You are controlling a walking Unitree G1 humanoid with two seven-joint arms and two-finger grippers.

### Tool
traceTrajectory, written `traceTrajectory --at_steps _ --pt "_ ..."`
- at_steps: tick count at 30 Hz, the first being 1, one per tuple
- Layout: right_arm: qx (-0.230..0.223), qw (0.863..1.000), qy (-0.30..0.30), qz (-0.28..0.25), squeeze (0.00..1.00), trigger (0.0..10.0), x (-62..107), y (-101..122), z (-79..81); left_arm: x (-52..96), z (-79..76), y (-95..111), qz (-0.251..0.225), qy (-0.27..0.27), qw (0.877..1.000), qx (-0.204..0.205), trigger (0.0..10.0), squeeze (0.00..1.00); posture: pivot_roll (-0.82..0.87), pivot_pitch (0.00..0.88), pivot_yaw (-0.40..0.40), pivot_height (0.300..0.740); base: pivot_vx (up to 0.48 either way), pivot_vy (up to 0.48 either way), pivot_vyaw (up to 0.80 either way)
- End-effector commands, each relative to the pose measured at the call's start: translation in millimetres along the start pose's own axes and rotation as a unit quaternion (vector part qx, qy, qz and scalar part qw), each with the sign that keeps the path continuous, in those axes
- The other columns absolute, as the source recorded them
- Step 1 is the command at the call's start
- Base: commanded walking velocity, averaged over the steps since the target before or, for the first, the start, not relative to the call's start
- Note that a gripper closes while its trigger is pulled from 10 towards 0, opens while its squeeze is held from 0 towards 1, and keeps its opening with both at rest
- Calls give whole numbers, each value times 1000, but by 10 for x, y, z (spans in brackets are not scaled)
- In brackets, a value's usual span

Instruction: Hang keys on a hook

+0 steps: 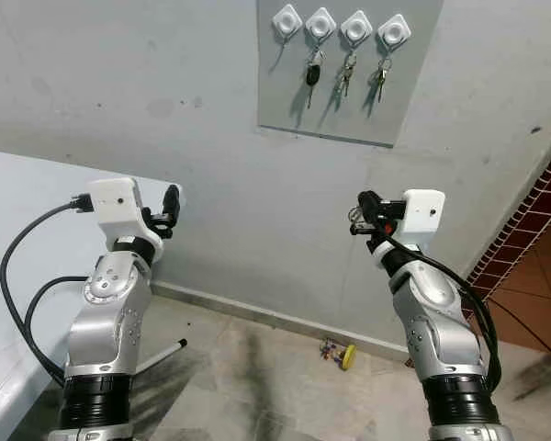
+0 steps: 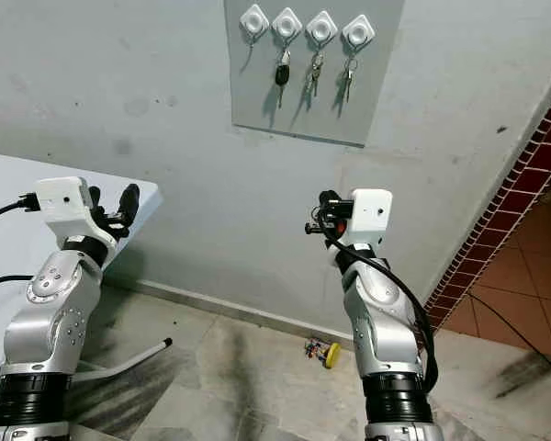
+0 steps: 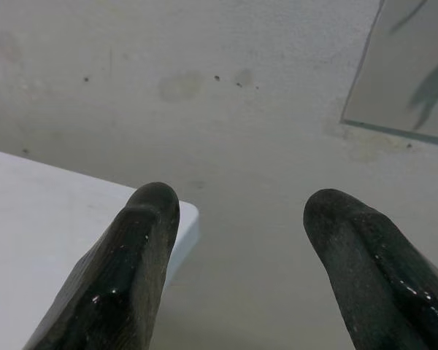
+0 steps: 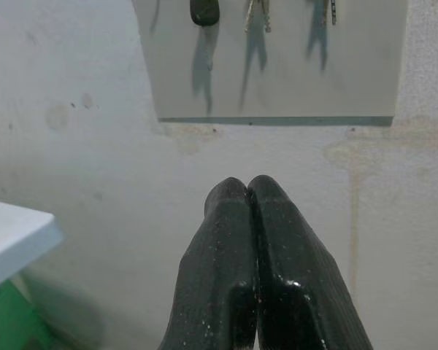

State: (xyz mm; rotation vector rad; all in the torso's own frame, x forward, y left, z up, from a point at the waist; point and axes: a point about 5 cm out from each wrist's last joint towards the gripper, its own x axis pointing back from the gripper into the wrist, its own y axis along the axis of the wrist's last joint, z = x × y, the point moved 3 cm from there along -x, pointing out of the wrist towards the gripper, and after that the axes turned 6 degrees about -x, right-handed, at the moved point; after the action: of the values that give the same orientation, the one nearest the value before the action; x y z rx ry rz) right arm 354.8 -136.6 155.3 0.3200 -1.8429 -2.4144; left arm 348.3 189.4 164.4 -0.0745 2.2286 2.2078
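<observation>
With the right claw (image 1: 356, 217) pinched on a small bunch of keys (image 1: 355, 215) well below the empty hook (image 1: 286, 20) at 11 o'clock, left claw (image 1: 172, 204) apart, a misjudged reach could drop them.

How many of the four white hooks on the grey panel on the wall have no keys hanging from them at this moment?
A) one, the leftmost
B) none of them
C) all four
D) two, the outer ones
A: on the grey panel, the leftmost hook is bare, while the other three hooks each carry a key set, for example the black-headed key on the second hook.
</observation>
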Motion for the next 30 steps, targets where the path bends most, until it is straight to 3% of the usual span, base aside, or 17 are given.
traceTrajectory --at_steps 1,8,22,30 --pt "-3 1000 9 -5 0 10000 10 15 53 15 16 34 -2 -6 1000 -15 10000 0 -150 0 50 740 0 0 0" --pt "2 999 31 -12 0 10000 8 12 181 41 41 52 -1 -16 1000 -18 10000 0 -127 0 44 740 0 0 0" --pt "15 997 62 -31 0 10000 -101 167 232 43 8 93 -7 -25 1000 0 10000 0 -105 0 -7 740 0 0 0" --pt "19 997 73 -30 0 10000 -134 183 248 58 31 89 -9 -18 1000 9 10000 0 -91 0 -30 740 278 0 0"
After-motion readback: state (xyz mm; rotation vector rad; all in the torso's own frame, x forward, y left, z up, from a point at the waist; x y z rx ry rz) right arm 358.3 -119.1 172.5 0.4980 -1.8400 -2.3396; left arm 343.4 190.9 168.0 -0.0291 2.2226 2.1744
